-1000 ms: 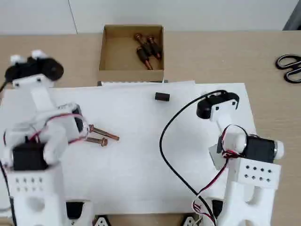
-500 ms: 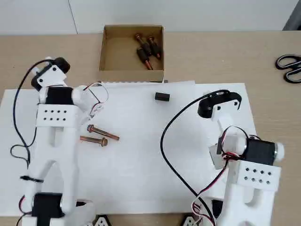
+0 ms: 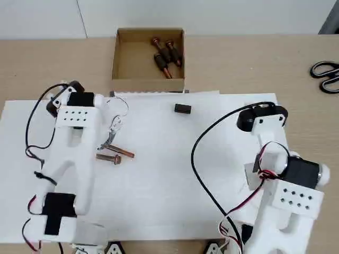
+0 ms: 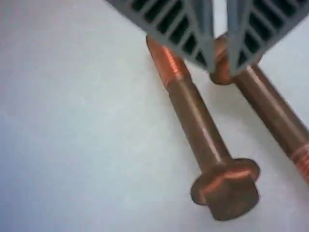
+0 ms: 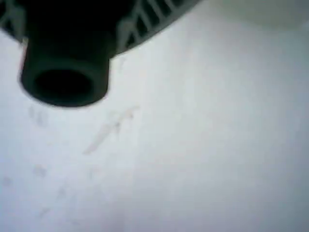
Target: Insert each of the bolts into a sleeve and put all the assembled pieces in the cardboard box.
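- Your left arm (image 3: pixel 71 143) stretches forward along the left side of the white sheet (image 3: pixel 159 185), with its wrist bent down over the two loose bolts.
- Your left pincer (image 4: pixel 220 60) hangs just above the head of the rear bolt (image 3: pixel 117 151). Its jaws are narrow with a slim gap between them, and they grip nothing.
- The front bolt (image 3: pixel 107 157) lies just beside the rear one on the sheet. The two heads point opposite ways, and the shafts are close at one end and spread apart at the other.
- Your right arm (image 3: pixel 286 193) stands folded over the right side of the sheet, well apart from the bolts.
- Your right pincer (image 5: pixel 72 19) seems to be clamped on a black sleeve (image 5: pixel 65 72), though the close view is poor. The sleeve's open end faces the wrist camera, above bare sheet.
- A loose sleeve (image 3: pixel 183 109) sits on the sheet, between the two arms and near the box.
- The cardboard box (image 3: pixel 121 61) rests on the bench (image 3: pixel 238 58), touching the far edge of the sheet. It holds three assembled pieces (image 3: pixel 164 57), bunched at its right side.
- Scissors (image 3: pixel 326 74) lie at the far right of the bench.
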You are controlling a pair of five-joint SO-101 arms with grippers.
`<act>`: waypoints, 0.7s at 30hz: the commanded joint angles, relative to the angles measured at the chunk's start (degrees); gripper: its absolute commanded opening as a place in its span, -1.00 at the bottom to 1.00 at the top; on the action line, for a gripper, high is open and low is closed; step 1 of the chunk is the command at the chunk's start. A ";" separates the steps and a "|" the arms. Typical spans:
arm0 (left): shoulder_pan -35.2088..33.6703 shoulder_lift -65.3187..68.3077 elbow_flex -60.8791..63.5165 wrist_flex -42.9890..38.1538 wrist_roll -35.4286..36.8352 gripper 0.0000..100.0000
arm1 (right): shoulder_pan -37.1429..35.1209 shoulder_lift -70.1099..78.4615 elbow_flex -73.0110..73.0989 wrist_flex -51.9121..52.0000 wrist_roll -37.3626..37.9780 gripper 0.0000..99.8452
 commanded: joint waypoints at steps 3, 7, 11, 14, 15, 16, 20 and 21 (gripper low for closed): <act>0.26 1.76 -2.86 -0.53 0.44 -0.98 | 0.48 -1.10 -0.26 0.04 -0.18 -0.99; 0.26 2.73 -2.77 -2.73 0.09 -0.96 | 0.48 -1.10 -0.26 0.04 -0.18 -0.99; 0.26 3.60 -2.77 -3.78 0.09 -0.80 | 0.48 -1.10 -0.26 0.04 -0.18 -0.99; 0.26 4.57 -2.86 -3.78 0.09 -0.73 | 0.48 -1.10 -0.26 0.04 -0.18 -0.99; 0.26 5.01 -2.86 -3.78 0.09 -0.73 | 0.48 -1.10 -0.26 0.04 -0.18 -0.99; 0.26 5.54 -2.86 -3.78 0.09 -0.73 | 0.48 -1.10 -0.26 0.04 -0.18 -0.99; -0.09 8.35 -2.86 -3.78 0.09 -0.73 | 0.48 -1.01 -0.18 0.04 -0.18 -0.99; -0.09 8.97 -2.86 -3.78 0.09 -0.73 | 0.48 -1.01 -0.18 0.04 -0.18 -0.99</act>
